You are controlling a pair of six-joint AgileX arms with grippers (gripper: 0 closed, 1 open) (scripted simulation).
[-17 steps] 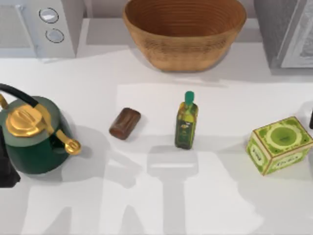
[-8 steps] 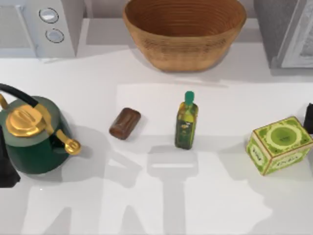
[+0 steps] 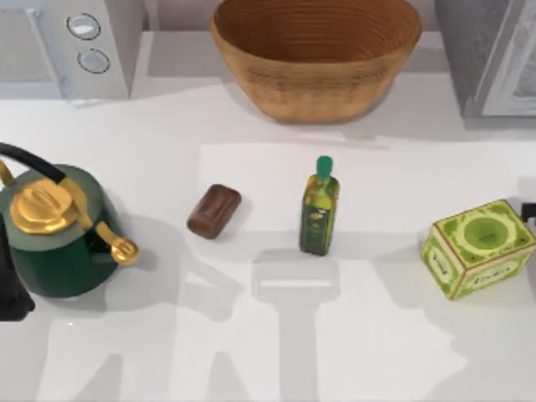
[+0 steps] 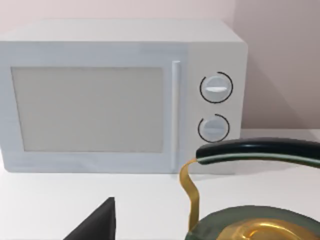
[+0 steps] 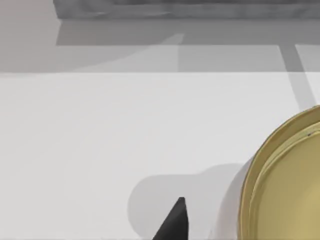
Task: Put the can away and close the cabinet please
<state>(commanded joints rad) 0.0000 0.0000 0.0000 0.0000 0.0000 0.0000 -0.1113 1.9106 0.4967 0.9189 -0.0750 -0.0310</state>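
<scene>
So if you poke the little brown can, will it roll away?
Probably, yes. The can lies on its side on the table, so a push across its length would likely roll it. It looks smooth and stiff, so it may slip when gripped. A push along its length would more likely slide it.

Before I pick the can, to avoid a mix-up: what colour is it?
Dark reddish-brown can, with a darker end; clearest in the top view.

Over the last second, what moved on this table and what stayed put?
Only the right arm's end effector moved: the dark shape at the table's right edge grew, then shrank back. Nothing was taken hold of. The can, bottle, green box and kettle kept their places.
</scene>
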